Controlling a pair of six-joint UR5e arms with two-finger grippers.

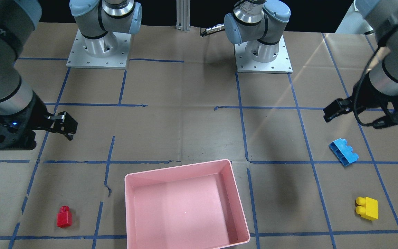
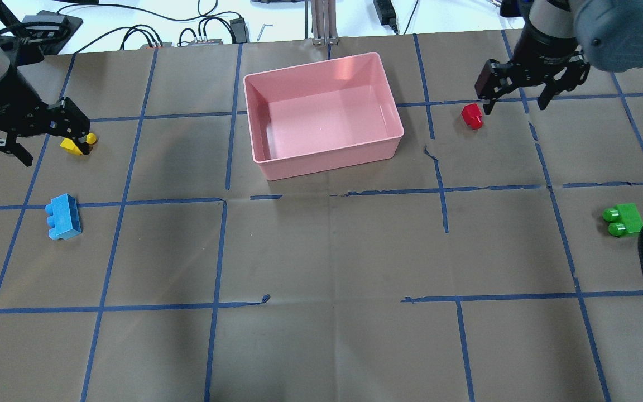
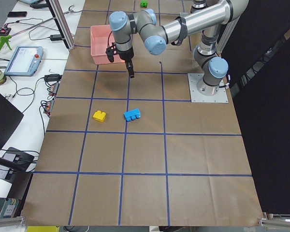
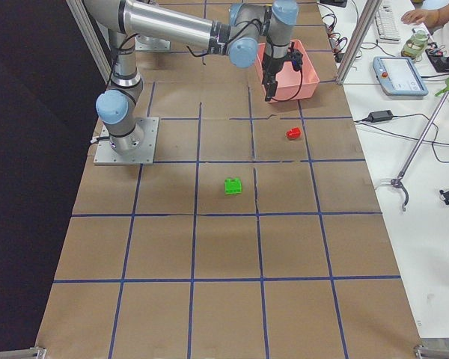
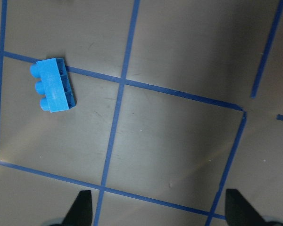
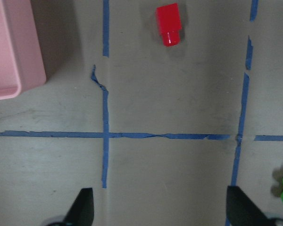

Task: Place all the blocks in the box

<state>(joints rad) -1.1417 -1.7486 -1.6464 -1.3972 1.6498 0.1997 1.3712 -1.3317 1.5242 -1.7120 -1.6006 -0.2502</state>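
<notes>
Left pincer (image 5: 158, 193) – fingers spread wide, gripping nothing, raised over the desk (image 2: 321, 251) near its left edge.

Yellow block (image 2: 76, 145) – on the desk by the left edge, toward the far left corner. In the overhead view one pincer finger partly covers it.

Blue block (image 2: 63, 216) – on its side near the left edge, about midway along it and apart from the yellow one.

Pink box (image 2: 327, 159) – at the middle of the far edge, upright. All four blocks lie outside it.

Red block (image 2: 472, 116) – on its side, just right of the box and near the far edge.

Right pincer (image 2: 514, 108) – spread open, holding nothing, raised off the desk. From overhead one fingertip appears just beside the red block.

Green block (image 2: 623, 219) – near the right edge, about midway along it, well apart from the rest.
</notes>
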